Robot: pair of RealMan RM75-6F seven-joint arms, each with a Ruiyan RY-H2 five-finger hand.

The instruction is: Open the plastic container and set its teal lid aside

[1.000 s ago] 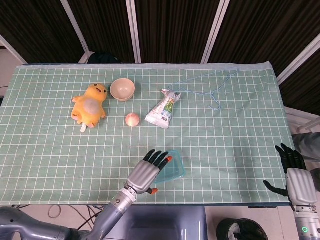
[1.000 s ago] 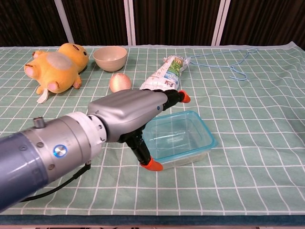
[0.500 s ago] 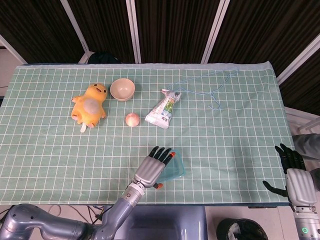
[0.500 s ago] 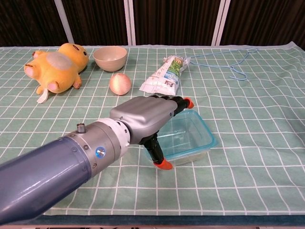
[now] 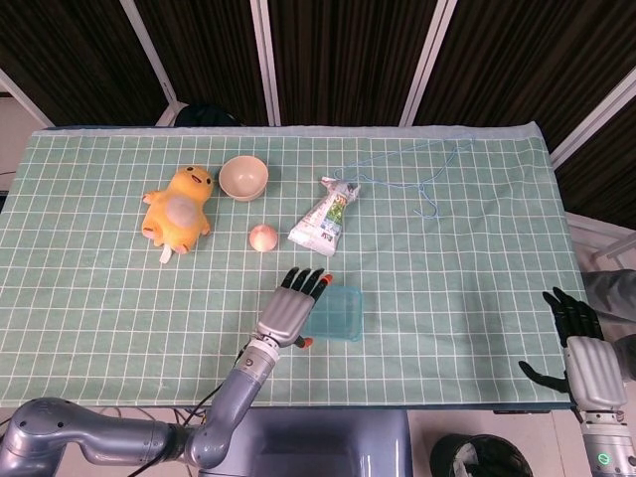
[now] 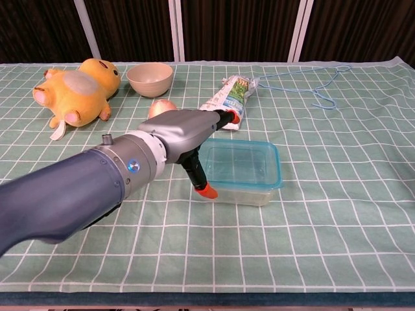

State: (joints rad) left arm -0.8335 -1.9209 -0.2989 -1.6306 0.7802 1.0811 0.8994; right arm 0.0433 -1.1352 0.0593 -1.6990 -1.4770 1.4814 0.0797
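- The silver left hand [image 6: 188, 133], fingers extended, rests against the clear rectangular plastic container with teal lid [image 6: 241, 170], thumb at its near-left corner.
- Only the head view shows the right hand [image 5: 581, 350], spread and empty, far right.

Plastic container [image 6: 243, 170] with its lid [image 6: 241, 162] on, near the front edge of the table [image 5: 467, 298], about midway across. Left hand [image 6: 188, 133] just left of the container, its thumb at the container's near-left corner and its fingers reaching over the far-left corner. Right hand [image 5: 586, 358] off the table's near-right corner, well apart from everything on it. Onion [image 5: 262, 237] behind the left hand; bagged packet [image 5: 326, 221] just right of the onion, far of the container. Bowl [image 5: 243, 177] behind the onion; plush toy [image 5: 180, 208] left of both. Wire hanger [image 5: 417, 174] at the far right.
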